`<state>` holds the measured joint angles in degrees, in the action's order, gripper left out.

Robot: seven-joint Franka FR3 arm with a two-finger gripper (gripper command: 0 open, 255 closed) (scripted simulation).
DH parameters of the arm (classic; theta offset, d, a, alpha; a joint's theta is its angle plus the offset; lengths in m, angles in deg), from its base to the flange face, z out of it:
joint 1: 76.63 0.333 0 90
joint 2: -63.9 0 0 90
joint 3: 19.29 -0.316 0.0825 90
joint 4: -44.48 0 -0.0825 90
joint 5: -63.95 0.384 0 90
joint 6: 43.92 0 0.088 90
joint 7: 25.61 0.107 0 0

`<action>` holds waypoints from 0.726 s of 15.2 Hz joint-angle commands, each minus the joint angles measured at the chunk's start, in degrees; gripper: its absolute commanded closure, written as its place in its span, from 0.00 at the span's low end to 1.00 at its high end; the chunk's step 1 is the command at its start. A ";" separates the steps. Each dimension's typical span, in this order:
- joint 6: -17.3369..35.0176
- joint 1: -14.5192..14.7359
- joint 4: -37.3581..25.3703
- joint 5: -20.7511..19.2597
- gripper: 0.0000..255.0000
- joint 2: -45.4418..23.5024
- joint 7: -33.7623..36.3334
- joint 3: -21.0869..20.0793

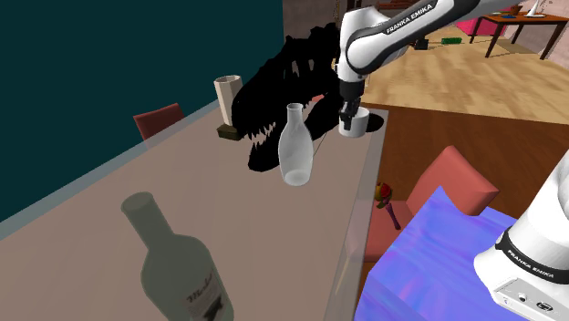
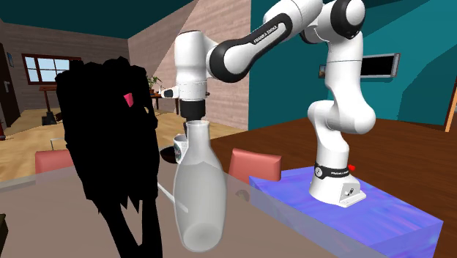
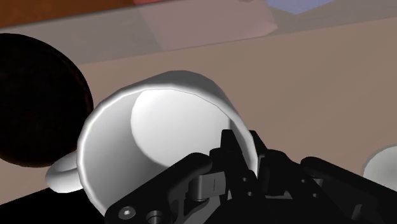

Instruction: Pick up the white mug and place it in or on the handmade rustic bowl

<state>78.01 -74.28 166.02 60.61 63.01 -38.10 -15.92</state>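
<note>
The black fingers (image 3: 230,150) are close together and pinch the wall of the shiny white mug (image 3: 159,121), one inside and one outside. The mug is at the far corner of the grey tabletop (image 1: 232,205), just beside the dark round bowl (image 3: 32,102). I think the grab is done. Next, lift the mug straight up and carry it over the bowl.

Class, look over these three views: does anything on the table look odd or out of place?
Yes: the jagged black shape beside the white mug is pure black, with no shading or surface detail, unlike the clear bottle nearby.
</note>
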 commanded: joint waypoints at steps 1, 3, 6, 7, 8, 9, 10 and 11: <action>-1.68 0.03 -1.17 0.02 1.00 0.49 -0.04 -0.03; -3.18 0.04 -2.09 0.03 1.00 1.07 -0.10 -0.04; -5.42 0.06 -3.57 0.05 1.00 1.83 -0.18 -0.06; -6.16 0.07 -4.08 0.06 1.00 2.07 -0.21 -0.07; -6.91 0.07 -4.61 0.06 1.00 2.29 -0.24 -0.08; -7.65 0.08 -5.15 0.07 1.00 2.49 -0.27 -0.08; -7.80 -0.58 -5.89 0.08 1.00 1.96 -1.62 0.60; -7.95 -1.23 -6.70 0.11 1.00 1.38 -2.98 1.28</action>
<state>70.16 -74.92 159.69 60.73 64.59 -39.85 -15.25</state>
